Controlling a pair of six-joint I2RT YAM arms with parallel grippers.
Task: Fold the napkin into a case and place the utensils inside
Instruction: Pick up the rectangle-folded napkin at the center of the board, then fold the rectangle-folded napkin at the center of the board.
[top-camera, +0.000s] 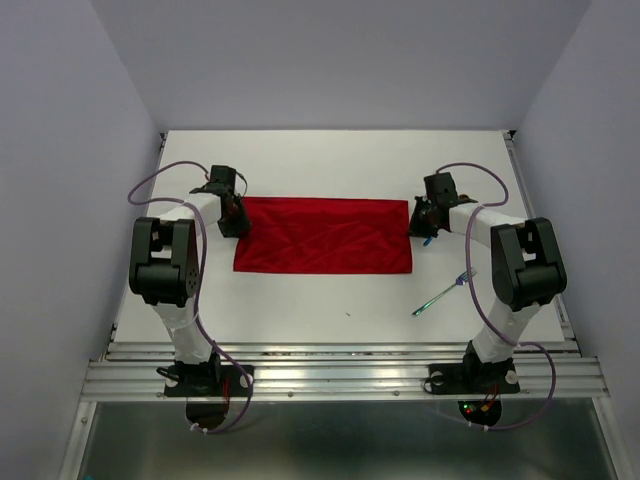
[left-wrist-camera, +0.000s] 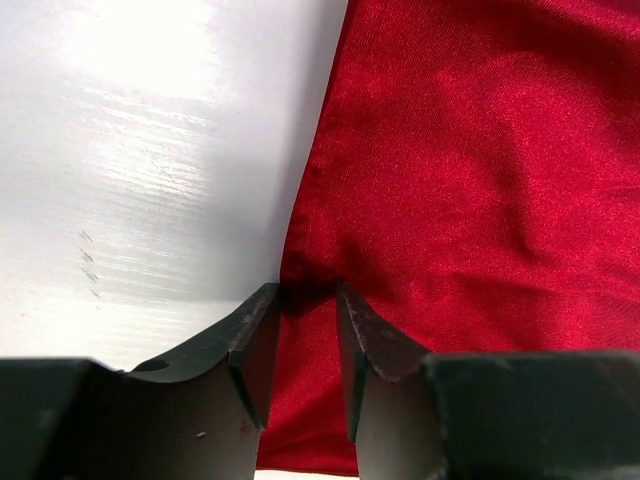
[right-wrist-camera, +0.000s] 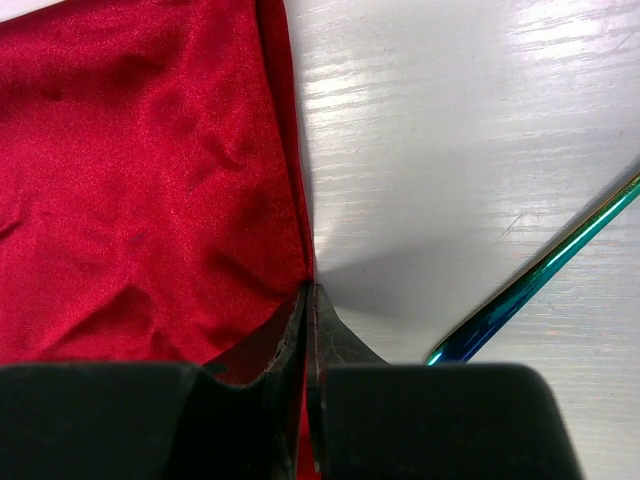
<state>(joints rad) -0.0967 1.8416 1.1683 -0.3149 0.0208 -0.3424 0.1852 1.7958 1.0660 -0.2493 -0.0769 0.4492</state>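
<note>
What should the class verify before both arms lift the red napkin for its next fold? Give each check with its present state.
1. Right end effector shut on the napkin edge: ok.
2. Left end effector shut on the opposite edge: not ok, jaws apart astride the cloth.
3. Napkin spread flat, nothing lying on it: ok.
4. Fork clear of the cloth: ok.
5. Both utensils located: ok, the fork and another handle show.
</note>
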